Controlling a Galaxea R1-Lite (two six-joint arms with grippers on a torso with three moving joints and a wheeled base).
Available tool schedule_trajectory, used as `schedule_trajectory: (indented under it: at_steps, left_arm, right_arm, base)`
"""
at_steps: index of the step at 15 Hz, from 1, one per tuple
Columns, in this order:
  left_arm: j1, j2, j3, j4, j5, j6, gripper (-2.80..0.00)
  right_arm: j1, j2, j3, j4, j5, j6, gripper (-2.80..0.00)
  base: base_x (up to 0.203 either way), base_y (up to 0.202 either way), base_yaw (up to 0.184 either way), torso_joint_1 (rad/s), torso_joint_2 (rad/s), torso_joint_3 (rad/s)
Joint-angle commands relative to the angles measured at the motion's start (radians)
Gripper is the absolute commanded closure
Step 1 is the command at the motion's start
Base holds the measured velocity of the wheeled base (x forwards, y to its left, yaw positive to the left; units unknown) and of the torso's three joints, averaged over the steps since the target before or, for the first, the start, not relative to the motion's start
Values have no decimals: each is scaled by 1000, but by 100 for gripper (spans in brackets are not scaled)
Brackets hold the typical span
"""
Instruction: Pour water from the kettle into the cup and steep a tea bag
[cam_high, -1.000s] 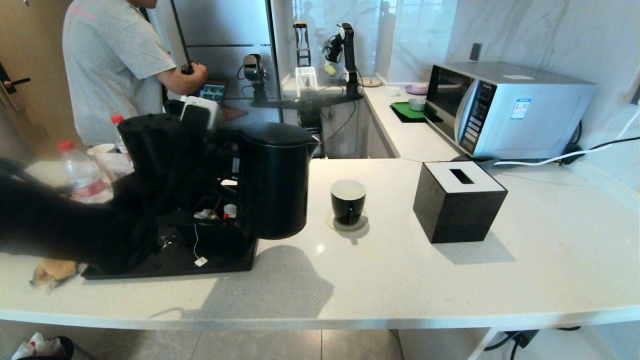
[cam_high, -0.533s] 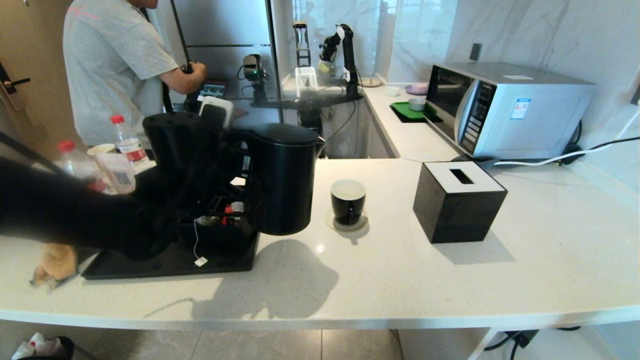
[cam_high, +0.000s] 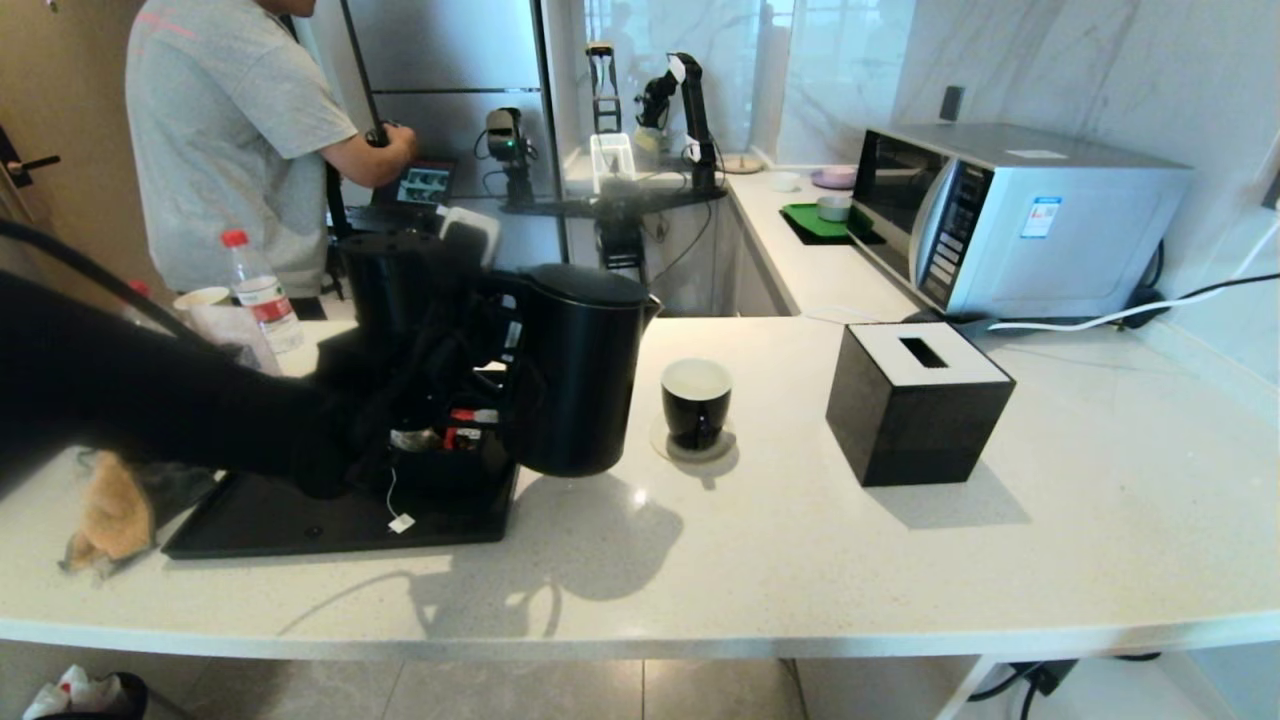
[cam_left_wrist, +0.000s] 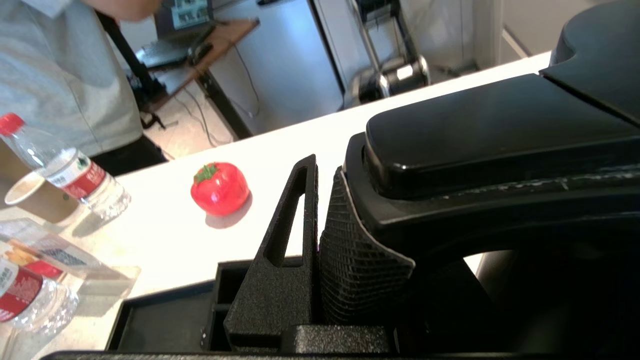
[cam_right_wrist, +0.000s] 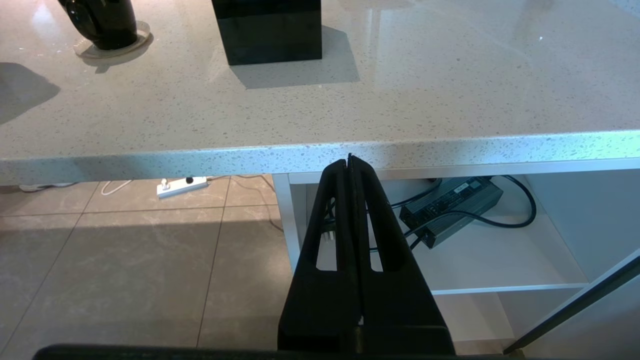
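Note:
The matte black kettle hangs just above the counter, over the right end of the black tray, its spout towards the cup. My left gripper is shut on the kettle's loop handle; one ribbed finger pad presses the handle and the other finger is hidden behind it. The small black cup with a white inside stands on a round coaster just right of the kettle. The tea bag's white string and tag dangle from a black box in the tray. My right gripper is shut and empty below the counter's front edge.
A black tissue box stands right of the cup, a microwave behind it. Clear bottles and a paper cup sit at the far left, near a red tomato-shaped thing. A person stands behind the counter.
My left arm has carried the kettle to the right, closer to the cup. The cup, tissue box and right gripper have not moved.

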Motion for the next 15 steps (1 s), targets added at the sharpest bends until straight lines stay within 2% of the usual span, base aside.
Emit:
schedule_trajectory:
  at_steps: [1,7,15]
  left_arm:
    - [0,19,-22,17,3,1,0]
    - [-2,52,-70,62,4,27,0]
    - [-7,94,-199,152,3,61,0]
  right_arm:
    - [0,1,0,1,0,0,0]
    - [0,1,0,1,0,0,0]
    - [0,1,0,1,0,-1,0]
  base:
    - [0,0,0,0,0,0]
    - [0,0,0,0,0,0]
    - [0,0,0,0,0,0]
